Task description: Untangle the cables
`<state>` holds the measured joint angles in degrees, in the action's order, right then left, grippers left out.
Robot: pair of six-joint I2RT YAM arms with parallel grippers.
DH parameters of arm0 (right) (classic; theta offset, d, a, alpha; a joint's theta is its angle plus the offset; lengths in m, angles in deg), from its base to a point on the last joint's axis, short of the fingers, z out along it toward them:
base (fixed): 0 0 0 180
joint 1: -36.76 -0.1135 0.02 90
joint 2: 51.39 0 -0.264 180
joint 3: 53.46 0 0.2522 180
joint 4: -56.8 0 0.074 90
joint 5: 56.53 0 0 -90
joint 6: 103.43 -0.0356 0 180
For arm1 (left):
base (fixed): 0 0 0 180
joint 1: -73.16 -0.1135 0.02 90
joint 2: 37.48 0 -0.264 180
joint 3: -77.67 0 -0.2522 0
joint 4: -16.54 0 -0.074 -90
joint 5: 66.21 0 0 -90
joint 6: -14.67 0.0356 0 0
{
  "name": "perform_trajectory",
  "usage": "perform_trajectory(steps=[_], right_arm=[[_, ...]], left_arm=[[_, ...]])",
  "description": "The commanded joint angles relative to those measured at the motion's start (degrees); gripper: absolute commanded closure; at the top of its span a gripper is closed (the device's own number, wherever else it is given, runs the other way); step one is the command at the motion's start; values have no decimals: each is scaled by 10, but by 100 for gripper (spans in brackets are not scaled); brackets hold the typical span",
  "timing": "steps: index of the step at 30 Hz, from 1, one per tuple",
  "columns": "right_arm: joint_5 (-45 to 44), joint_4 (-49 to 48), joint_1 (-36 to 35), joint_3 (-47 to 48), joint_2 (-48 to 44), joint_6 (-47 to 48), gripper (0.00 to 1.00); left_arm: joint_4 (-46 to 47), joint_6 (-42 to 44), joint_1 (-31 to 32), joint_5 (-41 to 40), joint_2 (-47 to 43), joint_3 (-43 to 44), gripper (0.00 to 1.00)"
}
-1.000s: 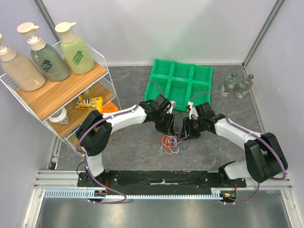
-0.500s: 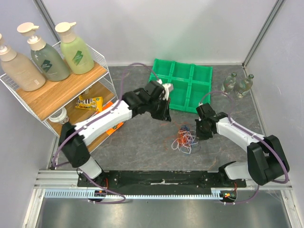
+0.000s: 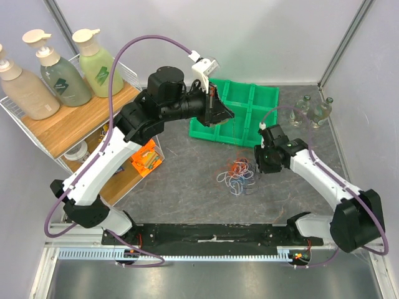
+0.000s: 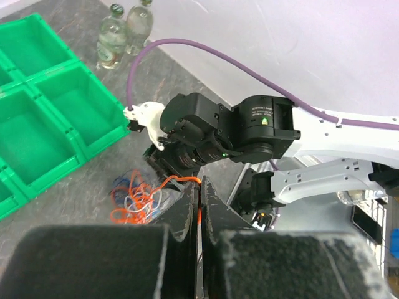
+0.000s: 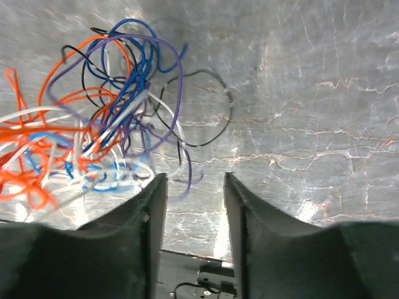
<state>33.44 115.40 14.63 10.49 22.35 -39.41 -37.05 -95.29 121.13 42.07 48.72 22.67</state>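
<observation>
The cables (image 3: 235, 177) lie in a loose tangle of orange, white, blue, purple and black loops on the grey tabletop. My left gripper (image 3: 228, 114) is raised high over the front of the green tray (image 3: 249, 99). In the left wrist view it (image 4: 201, 184) is shut on an orange cable (image 4: 177, 180) that runs down to the tangle (image 4: 134, 199). My right gripper (image 3: 264, 164) sits low, just right of the pile. In the right wrist view it (image 5: 194, 179) is open with nothing held. The tangle (image 5: 106, 137) lies ahead and to its left, with a purple strand (image 5: 181, 93) near the left finger.
A wire shelf (image 3: 75, 131) with pump bottles (image 3: 62, 78) and snack packs stands at the left. An orange packet (image 3: 146, 157) lies at its foot. Glass bottles (image 3: 312, 111) stand at the back right. White walls close in the back and both sides.
My left arm has risen and swung back over the tray, shut on the orange cable. My right gripper shut, then opened again. The tangle shifted right and spread out.
</observation>
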Motion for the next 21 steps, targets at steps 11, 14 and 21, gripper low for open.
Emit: perform_trajectory(steps=[11, 14, 21], right_arm=[[258, -169, 1, 37, -127, -30, 31], [283, -251, -4, 18, -123, -63, 31], [289, -340, -46, -16, -76, -83, 34]], left_arm=[[116, -13, -1, 81, -21, 27, 98], [117, -10, -1, 84, -19, 43, 98], [119, -19, -1, 85, -17, 79, 98]])
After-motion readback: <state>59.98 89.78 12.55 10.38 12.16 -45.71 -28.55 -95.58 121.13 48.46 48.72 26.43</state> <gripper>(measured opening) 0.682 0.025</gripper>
